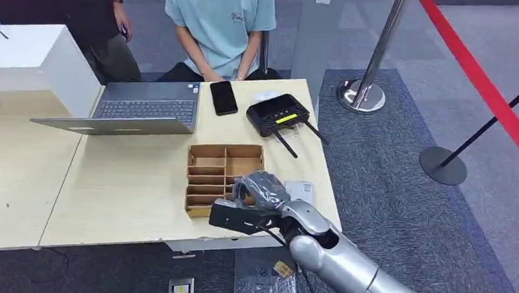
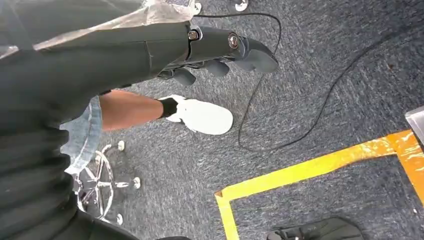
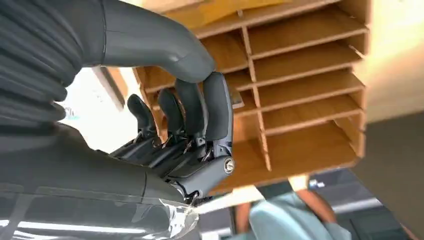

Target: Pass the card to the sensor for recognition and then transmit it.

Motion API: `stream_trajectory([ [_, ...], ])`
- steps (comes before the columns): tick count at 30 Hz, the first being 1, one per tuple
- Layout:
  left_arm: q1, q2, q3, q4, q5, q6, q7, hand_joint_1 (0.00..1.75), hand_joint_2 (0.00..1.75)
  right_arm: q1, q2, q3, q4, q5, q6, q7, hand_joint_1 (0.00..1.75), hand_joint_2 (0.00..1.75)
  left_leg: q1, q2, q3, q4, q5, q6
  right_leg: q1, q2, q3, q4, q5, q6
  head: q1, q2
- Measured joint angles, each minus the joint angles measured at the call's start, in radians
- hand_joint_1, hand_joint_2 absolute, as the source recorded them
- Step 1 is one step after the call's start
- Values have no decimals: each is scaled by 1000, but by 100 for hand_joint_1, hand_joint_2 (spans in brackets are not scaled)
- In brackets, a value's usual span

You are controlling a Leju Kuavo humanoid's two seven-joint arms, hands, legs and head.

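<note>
**Wooden organiser (image 1: 216,164) beneath the right hand (image 1: 258,189), card hard to make out**

Set at the near edge of the desk (image 1: 129,194), toward 5 o'clock. Right hand low over the organiser's 4 o'clock corner, dark fingers (image 3: 217,107) curled with the thick thumb pressed down onto them. Just beside the fingers, a thin card-like sliver (image 3: 237,100); impossible to tell whether pinched or merely lying in a compartment behind. White slip (image 1: 301,188) on the desk at 3 o'clock of the hand. Black sensor (image 1: 278,113) with two antennas at 1 o'clock of the organiser, well apart from the hand. Phone (image 1: 223,97) at 12 o'clock, laptop (image 1: 139,108) at 10 o'clock. Left hand (image 2: 220,50) hanging above blue carpet (image 2: 300,75), fingers open, holding nothing.
</note>
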Motion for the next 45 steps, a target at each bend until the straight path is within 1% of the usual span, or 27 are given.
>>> stream_trajectory([
  [2,0,0,0,0,-1,0,5,0,175,-6,3,0,33,-14,-11,-10,87,175,0,0,0,0,0,0,0,0,0,0,0,0,0,0],
  [3,0,0,0,0,-1,0,6,0,175,-10,5,0,51,-21,-13,-13,82,175,0,0,0,0,0,0,0,0,0,0,0,0,0,0],
  [4,0,0,0,0,-1,0,6,0,175,-14,6,0,67,-24,-14,-16,72,175,0,0,0,0,0,0,0,0,0,0,0,0,0,0],
  [7,0,0,0,0,-1,0,7,0,175,-25,7,0,113,-36,-18,-24,77,175,0,0,0,0,0,0,0,0,0,0,0,0,0,0],
  [10,0,0,0,0,-1,0,7,0,175,-36,8,0,145,-39,-24,-27,101,175,0,0,0,0,0,0,0,0,0,0,0,0,0,0],
  [11,0,0,0,0,-1,0,7,0,175,-39,8,0,155,-40,-28,-27,99,175,0,0,0,0,0,0,0,0,0,0,0,0,0,0],
  [12,0,0,0,0,-1,0,8,0,175,-43,8,-1,162,-42,-30,-27,89,175,0,0,0,0,0,0,0,0,0,0,0,0,0,0],
  [15,0,0,0,0,1,0,9,0,175,-52,8,-3,176,-47,-35,-27,91,175,0,0,0,0,0,0,0,0,0,0,0,0,0,0],
  [17,1,0,0,0,3,0,12,0,175,-55,8,-6,180,-48,-37,-26,86,175,0,0,0,0,0,0,0,0,0,0,0,0,0,0],
  [22,1,0,0,0,8,0,11,0,175,-66,3,-13,174,-40,-31,-3,89,175,0,0,0,0,0,0,0,0,0,0,0,0,0,0],
  [23,1,0,0,0,8,0,11,0,175,-69,1,-16,166,-36,-30,0,80,175,0,0,0,0,0,0,0,0,0,0,0,0,0,0],
  [25,2,0,0,0,8,0,8,0,175,-82,-3,-21,147,-32,-24,11,79,175,0,0,1,0,0,0,0,0,0,0,0,0,0,0],
  [26,2,0,0,0,9,0,8,0,175,-88,-4,-22,137,-31,-20,17,75,175,0,0,1,0,0,0,0,0,0,0,0,0,0,0],
  [28,2,0,0,0,10,0,6,0,175,-101,-6,-26,113,-25,-13,25,75,175,0,0,1,0,0,0,0,0,0,0,0,0,0,0],
  [30,2,0,0,0,11,0,6,0,175,-116,-8,-27,83,-18,-8,33,79,175,0,0,1,0,0,0,0,0,0,0,0,0,0,0],
  [32,2,0,0,0,12,0,6,0,175,-134,-10,-27,52,-13,-1,41,77,175,0,0,1,0,0,0,0,0,0,1,0,0,0,0],
  [33,2,0,0,0,13,0,6,0,175,-145,-11,-27,34,-11,3,47,82,175,0,0,1,0,0,0,0,0,0,1,0,0,0,0],
  [35,2,0,0,0,15,0,6,0,175,-168,-11,-27,1,-11,11,51,79,175,0,0,1,0,0,0,0,0,0,1,0,0,0,0],
  [39,2,0,0,1,15,0,6,0,175,-201,-8,-26,-54,-21,22,58,86,175,0,0,0,0,0,0,0,0,0,1,0,0,0,0],
  [40,2,0,0,1,14,0,6,0,175,-207,-6,-25,-60,-24,23,58,86,175,0,0,0,0,0,0,0,0,0,1,0,0,0,0],
  [41,2,0,0,1,12,0,6,0,175,-212,-3,-25,-63,-30,23,58,91,175,0,0,1,0,0,0,0,0,0,0,0,0,0,0],
  [42,2,0,0,1,11,0,6,0,175,-214,-1,-25,-64,-35,23,57,91,175,0,0,0,0,0,0,0,0,0,0,0,0,0,0],
  [44,2,0,0,1,8,0,6,0,175,-214,3,-22,-64,-43,23,47,84,175,0,0,0,0,0,0,0,0,0,0,0,0,0,0],
  [45,2,0,0,1,5,0,6,0,175,-215,7,-20,-61,-46,25,42,73,175,0,0,0,0,0,0,0,0,0,0,0,0,0,0],
])
